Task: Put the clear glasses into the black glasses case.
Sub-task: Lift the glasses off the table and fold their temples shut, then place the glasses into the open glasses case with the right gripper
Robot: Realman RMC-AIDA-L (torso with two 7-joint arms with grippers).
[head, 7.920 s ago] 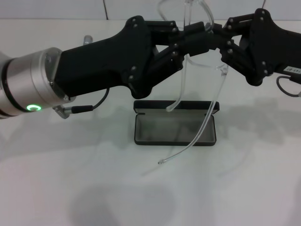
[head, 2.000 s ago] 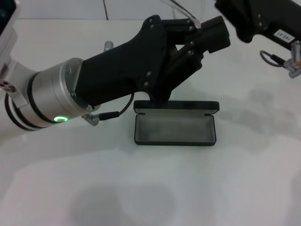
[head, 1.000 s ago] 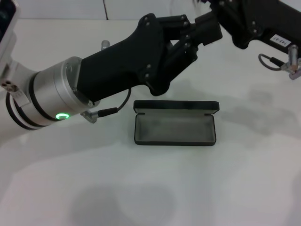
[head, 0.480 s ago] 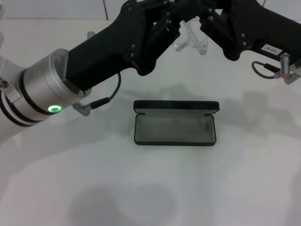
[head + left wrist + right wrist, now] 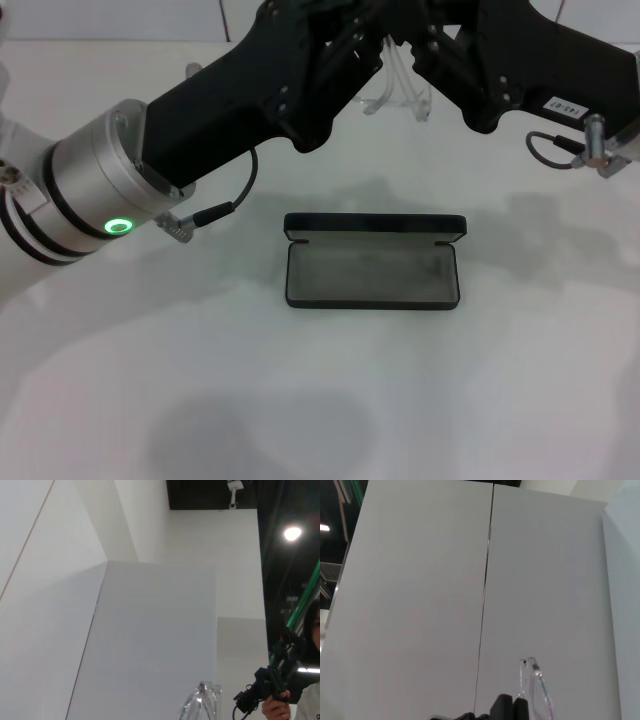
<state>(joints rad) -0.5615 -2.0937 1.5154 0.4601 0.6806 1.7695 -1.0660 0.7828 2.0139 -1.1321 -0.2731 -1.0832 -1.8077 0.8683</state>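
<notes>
— What are the grippers doing?

— The left gripper (image 5: 375, 25) and the right gripper (image 5: 425, 30) are meeting at the top edge of the head view, high above the table (image 5: 330, 400) and beyond the case (image 5: 372, 262). The right one is nearly closed, with the glasses pinched between its fingertips. The left one's fingertips are running out of the frame, so I cannot tell whether it is spread or pressed together.

— And the glasses?

— The glasses (image 5: 397, 92) are hanging between the two grippers, well above the table and behind the case. Only the lower clear part is showing in the head view. Both wrist views are catching a clear piece of them too (image 5: 201, 705) (image 5: 534, 687), against white wall panels.

— Where is the case sitting?

— It is lying open near the middle of the table, lid folded back toward the far side, grey lining facing up, nothing inside. The left arm is reaching in from the left, a green ring glowing on its silver wrist; the right arm is coming in from the right.
</notes>
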